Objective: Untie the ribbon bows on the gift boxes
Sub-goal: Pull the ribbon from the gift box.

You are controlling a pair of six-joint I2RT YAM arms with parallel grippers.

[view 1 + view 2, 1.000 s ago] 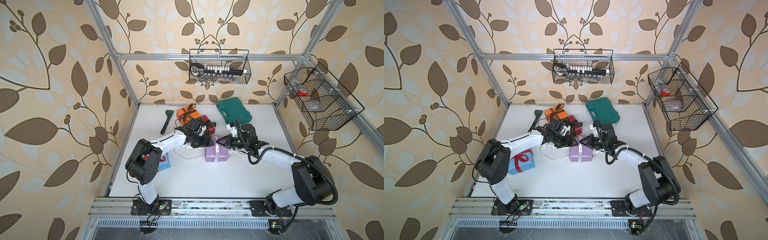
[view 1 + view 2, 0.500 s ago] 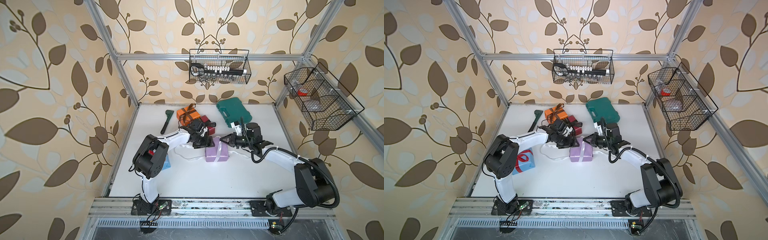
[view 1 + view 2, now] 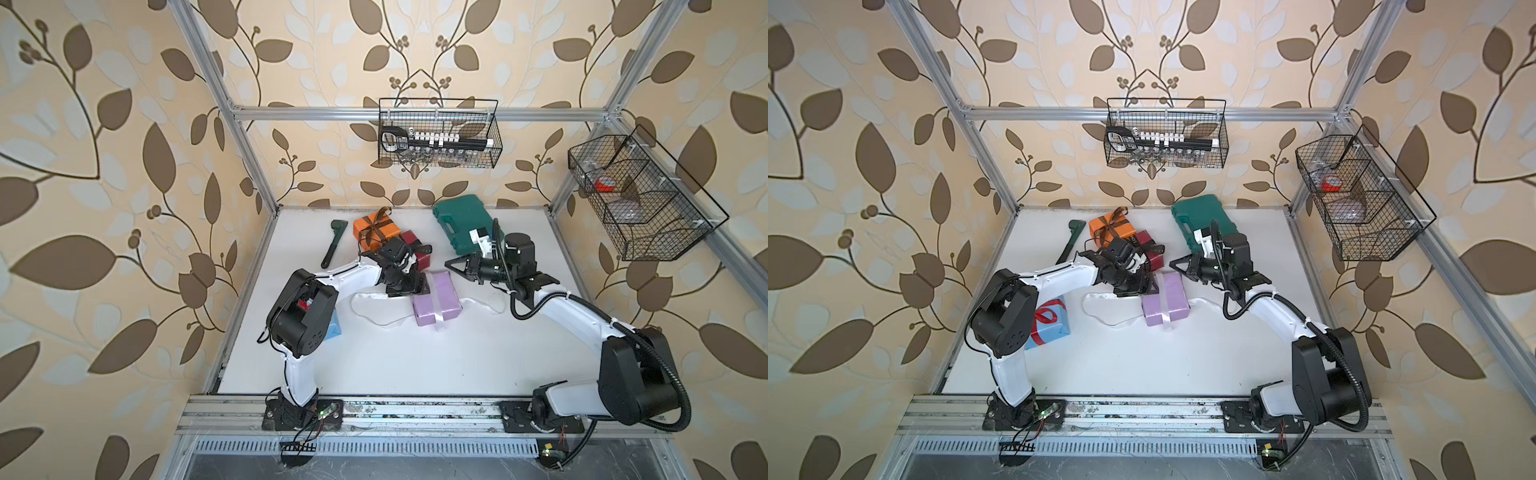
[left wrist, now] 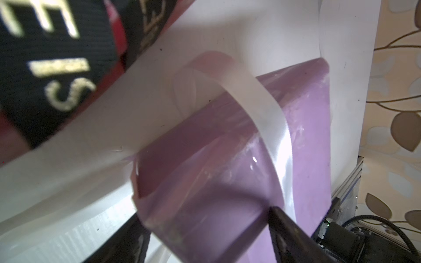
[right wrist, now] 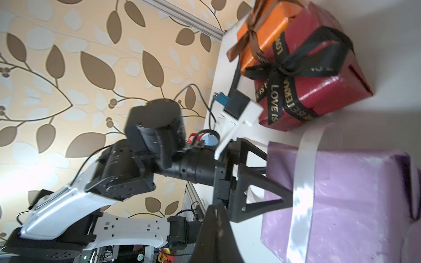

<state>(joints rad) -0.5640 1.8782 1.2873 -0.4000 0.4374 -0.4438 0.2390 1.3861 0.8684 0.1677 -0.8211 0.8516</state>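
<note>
We're straddling one end of the lilac box (image 3: 436, 297) with the left gripper (image 5: 279, 176) spread wide, likely bracing it against pulls on the white ribbon (image 5: 303, 182). The right gripper (image 3: 449, 263) is hovering nearby, pressed together and empty.

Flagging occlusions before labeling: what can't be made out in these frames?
Light blue box: in a top view, mostly behind the left arm; bow unseen there.
Left hand: left wrist view cuts its fingers off.
Wall basket contents: too small in both top views.
</note>
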